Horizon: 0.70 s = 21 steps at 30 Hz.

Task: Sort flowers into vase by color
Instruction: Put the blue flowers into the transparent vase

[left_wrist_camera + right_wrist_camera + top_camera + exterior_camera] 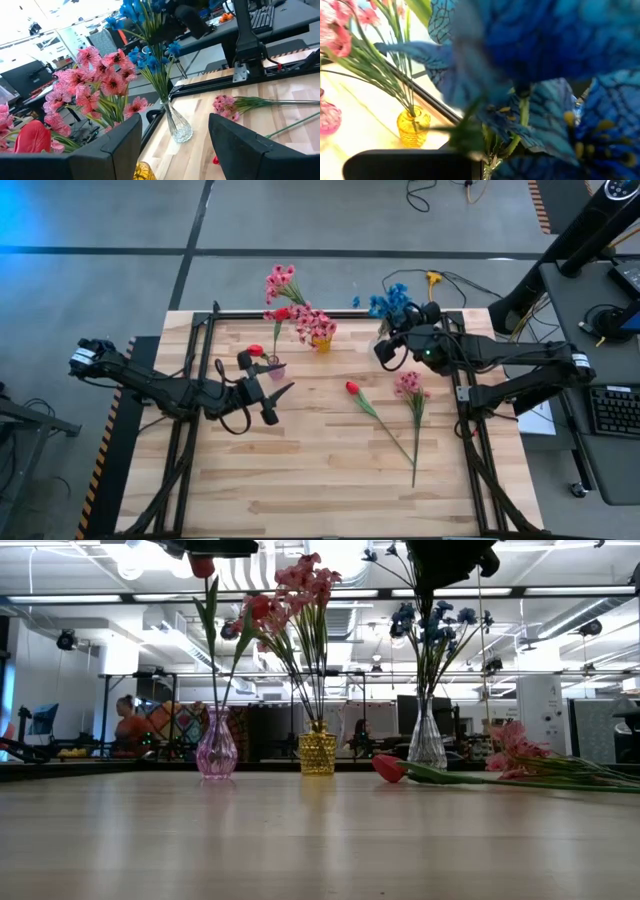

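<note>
Pincer of the left arm (pixel 262 393), jaws wide and empty, sits mid-desk left by the pink glass vase (pixel 275 367); the red tulip-like bud on its thin green stem (pixel 353 388) lies just right of it, stem slanting toward the near edge. Right pincer (pixel 386 350), shut, hangs over the blue clustered blooms (pixel 392 302).

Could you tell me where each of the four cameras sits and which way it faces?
High view: overhead, looking down at a slant on the table; both arms show, left hand open, right hand shut.
Low view: at tabletop height, looking level across at the pink vase, yellow vase and clear vase.
Left wrist view: past its own fingers toward the blue flowers.
Right wrist view: pressed close against blue petals.
Low and left wrist views share the clear vase.
</note>
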Each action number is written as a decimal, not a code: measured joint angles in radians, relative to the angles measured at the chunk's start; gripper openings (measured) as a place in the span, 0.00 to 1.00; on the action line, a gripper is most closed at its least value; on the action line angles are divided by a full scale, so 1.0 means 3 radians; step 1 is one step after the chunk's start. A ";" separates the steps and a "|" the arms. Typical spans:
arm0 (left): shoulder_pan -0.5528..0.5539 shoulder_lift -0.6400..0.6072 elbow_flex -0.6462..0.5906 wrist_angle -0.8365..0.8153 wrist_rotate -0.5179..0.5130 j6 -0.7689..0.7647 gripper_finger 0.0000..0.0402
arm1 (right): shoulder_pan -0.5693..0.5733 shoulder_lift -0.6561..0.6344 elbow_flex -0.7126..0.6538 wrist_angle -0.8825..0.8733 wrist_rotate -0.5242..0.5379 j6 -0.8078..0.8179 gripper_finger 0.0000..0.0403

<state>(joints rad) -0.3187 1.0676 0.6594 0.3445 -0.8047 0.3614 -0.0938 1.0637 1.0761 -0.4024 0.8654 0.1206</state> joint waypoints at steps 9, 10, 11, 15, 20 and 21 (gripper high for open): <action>0.0000 0.0001 0.0006 0.0021 0.0000 0.0000 0.53 | -0.0106 0.0000 -0.0055 0.0104 -0.0004 0.0004 0.08; 0.0000 0.0001 0.0006 0.0022 0.0000 0.0000 0.53 | -0.0109 0.0000 -0.0064 0.0121 -0.0004 0.0004 0.08; 0.0000 0.0001 0.0006 0.0022 0.0000 0.0000 0.53 | -0.0112 -0.0001 -0.0077 0.0141 -0.0005 0.0004 0.08; 0.0000 0.0001 0.0006 0.0022 0.0000 0.0001 0.53 | -0.0113 -0.0001 -0.0114 0.0207 -0.0009 0.0023 0.08; 0.0000 0.0001 0.0006 0.0022 0.0000 0.0001 0.53 | -0.0128 -0.0001 -0.0178 0.0322 -0.0018 0.0014 0.08; 0.0000 0.0001 0.0006 0.0022 0.0000 0.0001 0.53 | -0.0132 -0.0001 -0.0184 0.0328 -0.0021 0.0027 0.08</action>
<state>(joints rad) -0.3187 1.0679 0.6613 0.3511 -0.8047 0.3618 -0.1335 1.0634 1.0210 -0.3041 0.8591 0.1287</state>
